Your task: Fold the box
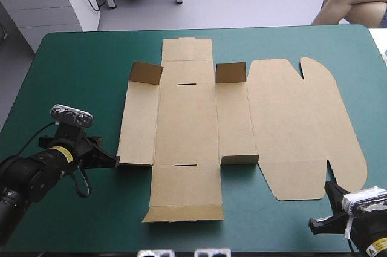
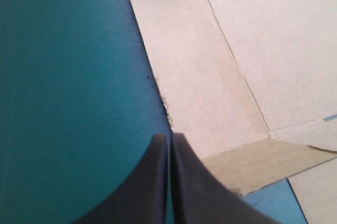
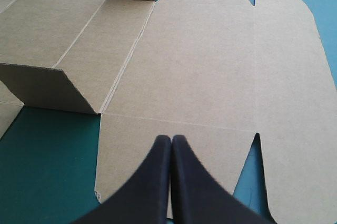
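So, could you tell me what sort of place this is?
Likely a robotics test bench: a teal-green covered table, an unfolded brown box, and the left end effector and right end effector.

The box was plain brown cardboard, matt and pretty smooth, with pressed crease lines and one slightly ragged, fuzzy cut edge. The table cover was teal-green, smooth and mostly matt, couldn't tell what stuff. My fingers looked like smooth, dull black plastic.
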Robot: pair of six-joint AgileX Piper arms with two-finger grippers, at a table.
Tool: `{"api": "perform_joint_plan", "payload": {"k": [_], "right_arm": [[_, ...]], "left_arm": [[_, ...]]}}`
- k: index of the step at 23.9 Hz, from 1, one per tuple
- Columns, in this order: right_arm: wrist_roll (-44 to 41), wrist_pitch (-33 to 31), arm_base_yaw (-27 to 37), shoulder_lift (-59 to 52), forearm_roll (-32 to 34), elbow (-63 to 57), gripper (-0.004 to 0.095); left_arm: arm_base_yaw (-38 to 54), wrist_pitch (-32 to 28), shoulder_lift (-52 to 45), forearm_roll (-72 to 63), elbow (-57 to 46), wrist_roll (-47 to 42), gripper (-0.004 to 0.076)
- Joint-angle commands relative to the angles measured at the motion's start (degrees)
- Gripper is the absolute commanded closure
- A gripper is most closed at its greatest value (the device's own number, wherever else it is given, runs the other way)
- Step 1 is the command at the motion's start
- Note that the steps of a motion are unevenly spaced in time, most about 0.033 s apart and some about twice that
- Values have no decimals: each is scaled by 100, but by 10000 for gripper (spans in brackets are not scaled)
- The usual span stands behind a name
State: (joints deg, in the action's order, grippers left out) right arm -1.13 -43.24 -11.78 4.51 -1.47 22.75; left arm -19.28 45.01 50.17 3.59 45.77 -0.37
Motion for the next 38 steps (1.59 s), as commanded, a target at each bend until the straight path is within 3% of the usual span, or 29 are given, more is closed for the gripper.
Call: {"api": "perform_joint_plan", "payload": {"k": [1, 5, 9, 14, 20, 25, 27, 30, 32, 38], "right_arm": [[54, 390, 8, 87, 51, 137, 928], [54, 390, 8, 87, 51, 137, 928], [54, 390, 8, 87, 51, 137, 928], [54, 390, 8, 87, 51, 137, 928], [54, 390, 8, 87, 51, 137, 928], [54, 390, 8, 87, 51, 137, 928], [54, 390, 8, 87, 51, 137, 928], [54, 390, 8, 87, 51, 137, 928], [54, 390, 8, 87, 51, 137, 928], [54, 390, 8, 87, 51, 137, 928]], "left_arm": [[639, -305, 311, -726, 233, 777, 718], [2027, -101, 709, -2968, 233, 2803, 718], [3355, 486, 1199, -4883, 267, 4219, 719], [4275, 1356, 2377, -5630, 573, 4275, 719], [4301, 2910, 3970, -5959, 1243, 4275, 719], [4273, 2835, 4425, -6044, 1243, 4275, 710], [4103, 2849, 4484, -6030, 1243, 4408, 643], [3781, 2777, 4484, -6016, 1233, 4521, 417], [3675, 2581, 4484, -6003, 1233, 4521, 321], [3675, 2194, 4484, -6013, 1222, 4521, 303]]}}
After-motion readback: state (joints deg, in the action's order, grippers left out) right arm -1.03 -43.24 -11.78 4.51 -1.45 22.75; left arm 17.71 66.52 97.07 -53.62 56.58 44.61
